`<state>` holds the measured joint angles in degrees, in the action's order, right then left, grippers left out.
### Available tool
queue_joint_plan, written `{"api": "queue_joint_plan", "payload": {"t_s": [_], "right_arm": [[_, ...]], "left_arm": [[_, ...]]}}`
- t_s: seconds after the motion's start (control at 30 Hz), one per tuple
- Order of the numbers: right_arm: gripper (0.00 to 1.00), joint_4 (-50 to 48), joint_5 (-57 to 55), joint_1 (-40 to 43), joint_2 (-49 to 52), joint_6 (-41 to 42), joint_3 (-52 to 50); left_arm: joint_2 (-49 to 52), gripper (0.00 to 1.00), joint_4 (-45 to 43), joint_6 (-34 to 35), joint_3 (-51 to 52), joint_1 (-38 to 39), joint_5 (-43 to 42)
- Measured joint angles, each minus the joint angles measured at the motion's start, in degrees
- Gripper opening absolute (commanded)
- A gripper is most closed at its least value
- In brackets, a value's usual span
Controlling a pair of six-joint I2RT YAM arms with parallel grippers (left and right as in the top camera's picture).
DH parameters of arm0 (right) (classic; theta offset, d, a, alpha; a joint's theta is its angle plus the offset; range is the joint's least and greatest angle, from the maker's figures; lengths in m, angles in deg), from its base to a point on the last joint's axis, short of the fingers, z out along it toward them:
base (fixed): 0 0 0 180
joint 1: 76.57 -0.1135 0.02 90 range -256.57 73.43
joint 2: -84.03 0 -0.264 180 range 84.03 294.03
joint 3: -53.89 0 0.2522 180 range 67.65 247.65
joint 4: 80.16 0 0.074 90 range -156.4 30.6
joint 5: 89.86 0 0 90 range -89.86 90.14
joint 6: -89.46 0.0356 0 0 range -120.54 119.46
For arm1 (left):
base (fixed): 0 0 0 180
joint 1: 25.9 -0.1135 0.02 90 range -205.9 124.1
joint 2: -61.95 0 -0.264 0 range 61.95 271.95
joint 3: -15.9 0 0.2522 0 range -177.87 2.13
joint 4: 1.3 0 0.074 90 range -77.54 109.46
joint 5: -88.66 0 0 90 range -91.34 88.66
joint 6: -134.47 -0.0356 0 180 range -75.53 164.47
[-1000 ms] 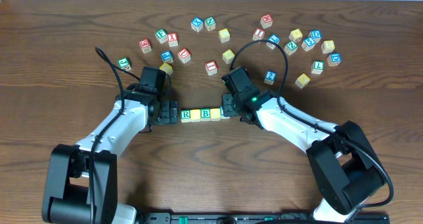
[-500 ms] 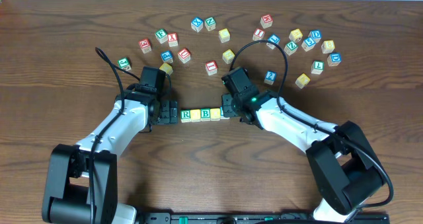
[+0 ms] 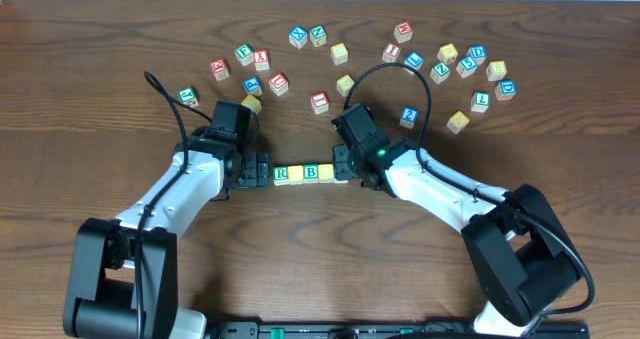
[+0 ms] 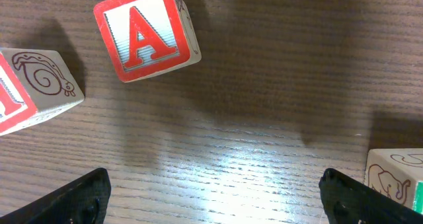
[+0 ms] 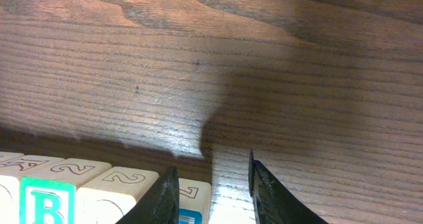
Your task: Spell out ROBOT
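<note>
The row (image 3: 304,173) lies nearest the arms on the bench (image 3: 120,279): R (image 3: 282,173), a yellow cube (image 3: 297,173), B (image 3: 311,172) and a second yellow cube (image 3: 326,171), all touching. At its right end the blue-lettered T cube (image 5: 193,207) is seen between the fingers of the right tool (image 5: 208,197). That tool is set narrow. Bare wood shows beside one finger, so no clamp is judged. The left tool (image 4: 218,204) is held wide and empty, just beside R. The T cube is judged light, stiff and smooth-faced. It is best taken square on two opposite flat faces, since a corner pinch may twist it against its neighbours. Farther back, spare cubes (image 3: 447,53) are scattered, a red A (image 4: 147,34) among them.
</note>
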<state>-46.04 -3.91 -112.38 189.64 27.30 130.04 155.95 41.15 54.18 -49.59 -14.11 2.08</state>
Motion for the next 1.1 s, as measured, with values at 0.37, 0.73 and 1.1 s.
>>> {"api": "queue_joint_plan", "payload": {"t_s": [0.37, 0.73, 1.1], "right_arm": [[0.31, -0.55, -2.27, 0.0, 0.0, 0.02, 0.0], [0.31, 1.18, -6.08, 0.55, 0.0, 0.33, -0.02], [0.31, 4.07, -6.49, 0.66, 0.0, 1.92, -0.02]], "left_arm": [[0.0, 0.99, 0.0, 0.0, 0.0, 0.0, 0.0], [0.0, 0.99, 0.0, 0.39, 0.0, 0.0, -0.02], [0.0, 0.99, 0.0, 0.42, 0.0, 0.0, -0.04]]}}
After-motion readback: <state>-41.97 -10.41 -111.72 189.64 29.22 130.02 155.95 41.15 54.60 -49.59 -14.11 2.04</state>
